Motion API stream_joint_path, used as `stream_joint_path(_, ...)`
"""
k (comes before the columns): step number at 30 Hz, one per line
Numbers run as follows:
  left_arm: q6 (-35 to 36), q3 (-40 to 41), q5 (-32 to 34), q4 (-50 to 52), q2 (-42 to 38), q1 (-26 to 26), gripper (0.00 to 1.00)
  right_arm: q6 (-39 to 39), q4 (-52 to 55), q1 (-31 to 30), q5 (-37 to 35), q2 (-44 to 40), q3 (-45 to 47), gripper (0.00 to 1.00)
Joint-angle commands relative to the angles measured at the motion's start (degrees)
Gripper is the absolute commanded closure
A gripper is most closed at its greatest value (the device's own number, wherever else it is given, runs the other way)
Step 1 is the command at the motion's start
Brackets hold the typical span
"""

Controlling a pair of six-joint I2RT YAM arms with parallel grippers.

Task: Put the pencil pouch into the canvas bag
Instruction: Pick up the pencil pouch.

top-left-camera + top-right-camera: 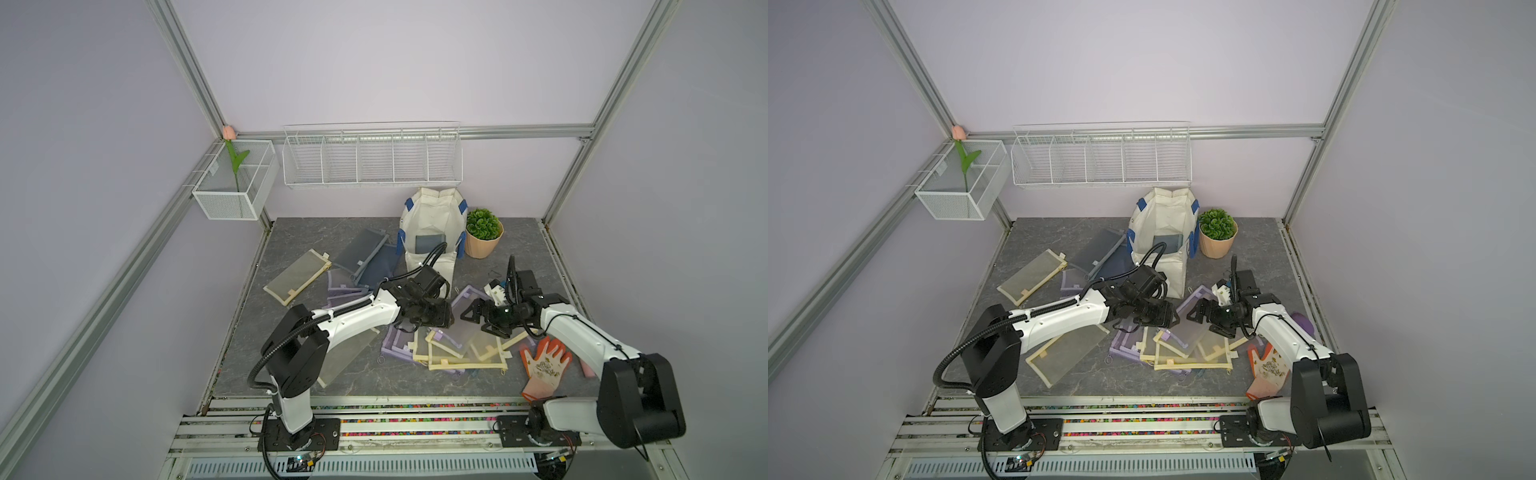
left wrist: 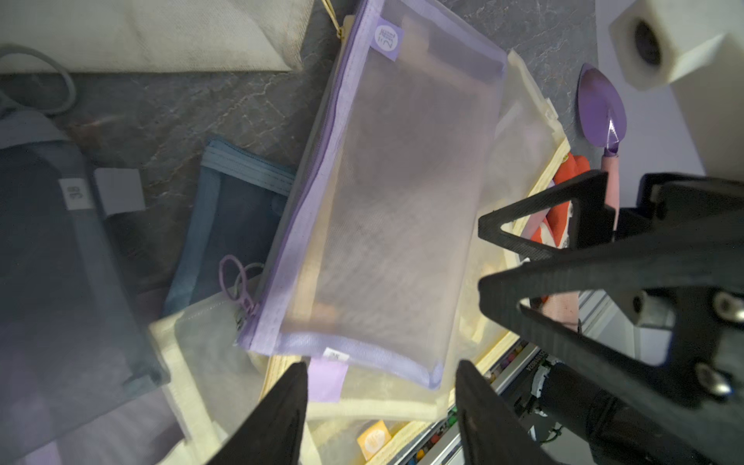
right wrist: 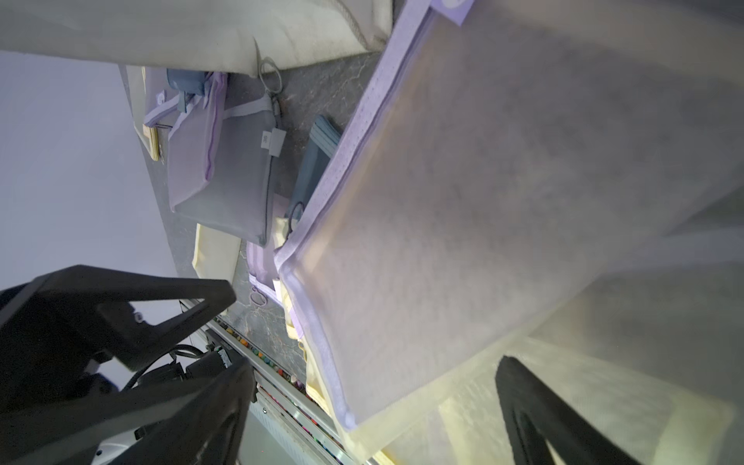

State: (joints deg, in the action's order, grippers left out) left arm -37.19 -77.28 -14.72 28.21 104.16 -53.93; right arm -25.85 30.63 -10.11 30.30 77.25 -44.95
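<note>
- Pouch location: the lilac-trimmed translucent mesh pencil pouch (image 1: 461, 332) lies flat near the front-middle of the grey marbled tabletop (image 1: 316, 237). It rests on a loose pile of cream-trimmed mesh pouches (image 1: 453, 357).
- Your left gripper (image 2: 380, 364) hangs over one short hem of the pouch. Its jaws are parted with one tip towards each end of that hem, and nothing is between them. You cannot tell from these views whether the tips touch the mesh.
- Your right gripper (image 2: 483, 257) faces the left one from across the pouch, over its long side. Its jaws are spread wide and hold nothing.
- The pouch sits directly between the two tools, under both and gripped by neither.
- The boxy off-white canvas bag with blue strap handles (image 1: 432, 216) stands at the rear of the table, apart from the pouch and beyond the left gripper. Its mouth is open, and a grey-blue pouch (image 1: 430, 243) shows inside.
- A peach pot with a green plant (image 1: 483, 232) stands just beside the bag.
- An orange and white garden glove (image 1: 544, 361) lies under your right arm, near the pile.
</note>
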Motion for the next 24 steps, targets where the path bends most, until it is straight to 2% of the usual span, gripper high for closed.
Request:
stream_joint_path(1,-1.83,-0.93,-2.76,-3.39,3.04,2.01,0.41,-0.95,-3.74,0.35,1.51,1.31,0.72,0.06)
stream_joint_path(10,-0.77,-1.52,-7.27,-4.9,9.21,2.27,0.41,-1.3,-6.76,0.52,2.18,4.93,0.98,0.11)
stream_joint_path(19,-0.34,-3.22,-9.68,-5.69,10.68,0.61,0.54,-3.68,-12.34,1.32,4.75,7.04,3.16,0.13)
stream_joint_path(20,-0.34,-3.27,-9.62,-5.7,10.62,0.51,0.55,-3.77,-12.67,1.32,4.98,7.17,3.11,0.18)
stream_joint_path(24,-0.06,-3.55,-9.42,-5.04,9.51,0.38,0.57,-3.78,-12.99,1.32,5.05,7.65,2.78,0.62)
